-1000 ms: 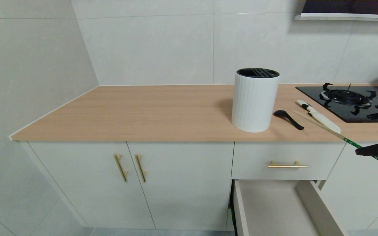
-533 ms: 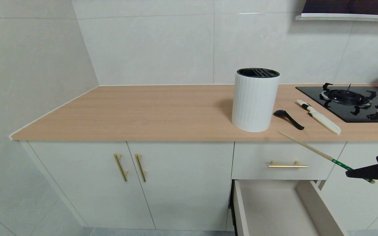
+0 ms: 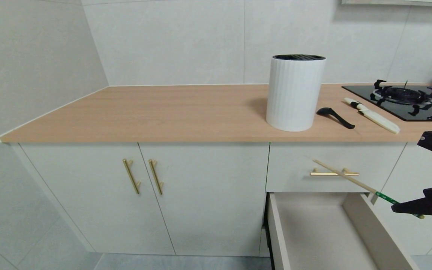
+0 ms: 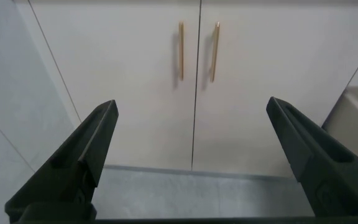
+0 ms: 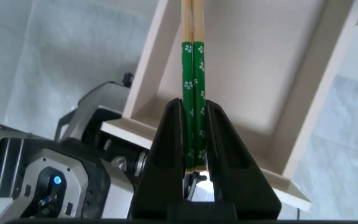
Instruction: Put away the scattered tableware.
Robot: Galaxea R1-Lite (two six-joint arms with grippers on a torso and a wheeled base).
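Observation:
My right gripper (image 3: 407, 208) is shut on a pair of wooden chopsticks (image 3: 345, 177) with green flowered ends, held slanting over the open lower drawer (image 3: 366, 228). In the right wrist view the chopsticks (image 5: 190, 93) run from between the fingers (image 5: 166, 146) out over the pale drawer (image 5: 316, 106). On the wooden counter (image 3: 144, 112) lie a black spoon (image 3: 335, 116) and a cream-bladed knife (image 3: 373, 120), right of a white ribbed holder (image 3: 294, 93). My left gripper (image 4: 194, 162) hangs open and empty low in front of the cabinet doors (image 4: 197, 81).
A black gas hob (image 3: 403, 98) sits at the counter's right end. The closed upper drawer with a brass handle (image 3: 334, 173) is just above the open one. Two brass-handled cabinet doors (image 3: 141, 180) are on the left, with grey floor tiles below.
The right gripper has lowered the chopsticks a little in front of the drawers, over the open drawer. The head camera has shifted lower.

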